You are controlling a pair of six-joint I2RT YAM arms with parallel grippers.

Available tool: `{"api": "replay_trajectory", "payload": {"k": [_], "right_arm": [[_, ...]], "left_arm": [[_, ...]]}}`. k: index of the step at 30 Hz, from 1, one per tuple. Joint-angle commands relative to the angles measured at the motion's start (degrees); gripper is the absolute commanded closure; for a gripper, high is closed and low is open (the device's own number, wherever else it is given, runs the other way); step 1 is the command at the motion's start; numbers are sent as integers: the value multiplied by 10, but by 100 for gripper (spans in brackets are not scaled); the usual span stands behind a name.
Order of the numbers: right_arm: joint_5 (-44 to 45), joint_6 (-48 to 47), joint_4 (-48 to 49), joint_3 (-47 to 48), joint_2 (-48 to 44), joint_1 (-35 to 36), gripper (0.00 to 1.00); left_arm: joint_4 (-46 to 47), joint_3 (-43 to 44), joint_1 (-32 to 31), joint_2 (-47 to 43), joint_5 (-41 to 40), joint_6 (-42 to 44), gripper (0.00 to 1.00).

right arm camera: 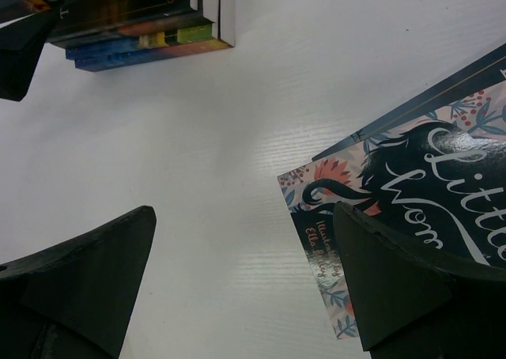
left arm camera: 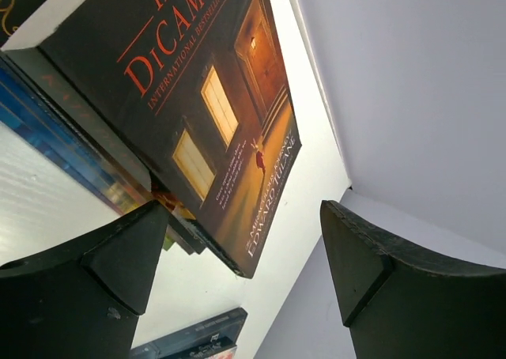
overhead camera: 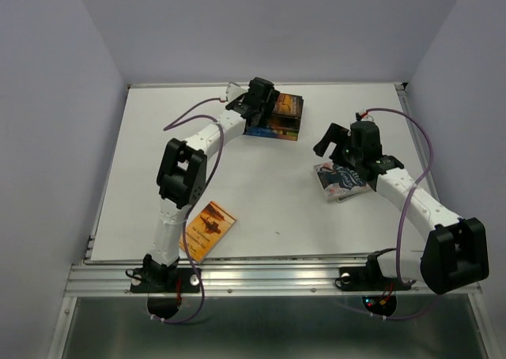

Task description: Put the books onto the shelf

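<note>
Here's the left claw, spread wide, gripping nothing, right beside the pile of thin glossy paperbacks at the far edge of the white tabletop, dark brown-covered paperback on top. The right claw gapes too, hovering over the dark floral-patterned paperback. An orange paperback lies flat near the left arm's base.

Bright, even light; faint shadows, slight cover glare.
</note>
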Motion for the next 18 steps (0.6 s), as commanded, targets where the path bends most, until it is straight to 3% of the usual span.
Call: {"api": "replay_trajectory", "payload": {"k": [1, 12, 18], "right_arm": [[-7, 6, 12, -6, -14, -4, 0], [-15, 4, 12, -6, -9, -4, 0], [-32, -20, 10, -1, -5, -4, 0]], "left_arm": [[-44, 8, 3, -51, -6, 23, 10], [-55, -24, 6, -81, 36, 75, 9], [-48, -55, 9, -122, 10, 158, 3]]}}
